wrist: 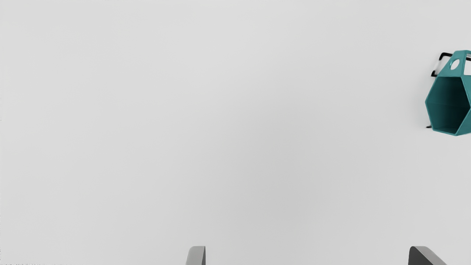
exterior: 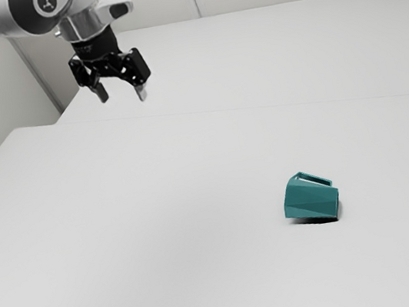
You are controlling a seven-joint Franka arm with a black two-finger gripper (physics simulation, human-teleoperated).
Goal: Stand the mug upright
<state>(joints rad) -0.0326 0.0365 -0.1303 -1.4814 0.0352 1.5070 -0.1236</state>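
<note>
The mug (exterior: 310, 199) is plain teal, darker inside, the table (exterior: 138, 226) plain pale grey, and the gripper (exterior: 123, 95) black with grey fingertips.

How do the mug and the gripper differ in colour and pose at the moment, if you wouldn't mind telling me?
Colour: the mug is teal, while the gripper is mostly black with grey fingertips.
Pose: the mug lies on its side, its mouth facing sideways, whereas the gripper hangs with its fingers pointing down.
Place: the mug rests on the table; the gripper is up in the air, away from it.
Shared: both look empty.
</note>
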